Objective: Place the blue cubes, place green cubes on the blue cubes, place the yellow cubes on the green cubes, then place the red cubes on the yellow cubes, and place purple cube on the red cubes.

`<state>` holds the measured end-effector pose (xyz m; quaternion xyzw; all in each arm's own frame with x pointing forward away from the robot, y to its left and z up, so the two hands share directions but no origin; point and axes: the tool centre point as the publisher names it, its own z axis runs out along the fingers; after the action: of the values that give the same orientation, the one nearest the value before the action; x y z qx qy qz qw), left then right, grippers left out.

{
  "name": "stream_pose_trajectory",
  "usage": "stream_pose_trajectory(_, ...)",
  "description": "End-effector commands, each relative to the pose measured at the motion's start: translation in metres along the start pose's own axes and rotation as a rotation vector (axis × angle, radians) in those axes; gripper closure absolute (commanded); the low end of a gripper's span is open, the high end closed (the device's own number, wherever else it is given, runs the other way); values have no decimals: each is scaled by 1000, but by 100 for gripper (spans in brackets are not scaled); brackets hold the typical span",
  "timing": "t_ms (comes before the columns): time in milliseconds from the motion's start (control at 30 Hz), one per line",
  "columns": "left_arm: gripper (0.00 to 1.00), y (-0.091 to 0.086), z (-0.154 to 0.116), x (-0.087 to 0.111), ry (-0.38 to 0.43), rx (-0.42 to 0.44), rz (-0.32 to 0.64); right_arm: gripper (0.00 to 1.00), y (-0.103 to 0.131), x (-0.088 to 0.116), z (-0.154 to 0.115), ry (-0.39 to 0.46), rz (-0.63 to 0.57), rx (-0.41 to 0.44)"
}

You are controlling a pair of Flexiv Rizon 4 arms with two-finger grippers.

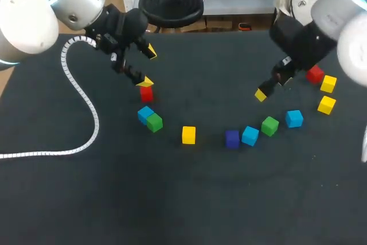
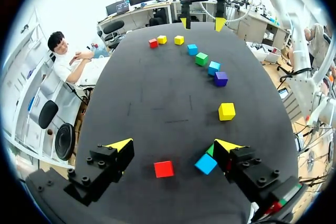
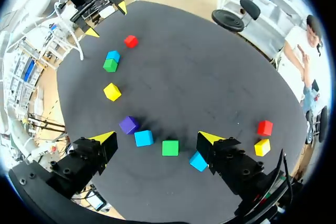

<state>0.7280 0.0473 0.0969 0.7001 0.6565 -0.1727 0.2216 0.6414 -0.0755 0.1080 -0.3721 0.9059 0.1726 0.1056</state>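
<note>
My left gripper (image 1: 148,66) hangs open above the table's left, and a red cube (image 1: 146,93) (image 2: 164,169) lies loose on the table beneath it. A blue cube (image 1: 145,113) touches a green cube (image 1: 154,122) just in front of the red one. Along the middle lie a yellow cube (image 1: 188,135), a purple cube (image 1: 232,139), a blue cube (image 1: 250,135), a green cube (image 1: 270,125) and a blue cube (image 1: 294,119). My right gripper (image 1: 272,81) (image 3: 157,139) is open over these. A red cube (image 1: 314,74) and two yellow cubes (image 1: 328,84) (image 1: 327,105) sit at the right.
A white coiled cable (image 1: 86,101) trails from my left arm across the table's left side. All cubes lie singly on the dark tabletop (image 1: 189,199), none stacked. A broad stretch of table lies in front of the arc of cubes.
</note>
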Motion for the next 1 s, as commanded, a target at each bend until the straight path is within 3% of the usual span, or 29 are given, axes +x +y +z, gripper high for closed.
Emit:
stream_pose_trajectory(33, 0, 1, 0, -1, 5, 2, -2, 0, -5, -7, 1, 64, -1, -68)
stream_pose_trajectory(300, 0, 1, 0, -1, 5, 2, -2, 0, -5, -7, 1, 64, -1, -68)
stream_pose_trajectory(400, 0, 1, 0, -1, 5, 2, -2, 0, 10, -15, 15, 233, -87, -40)
stream_pose_trajectory(733, 0, 1, 0, -1, 5, 2, -2, 0, 49, 5, 35, 372, -305, -8)
stream_pose_trajectory(1000, 0, 1, 0, -1, 5, 2, -2, 0, 52, 35, 41, 323, -327, -18)
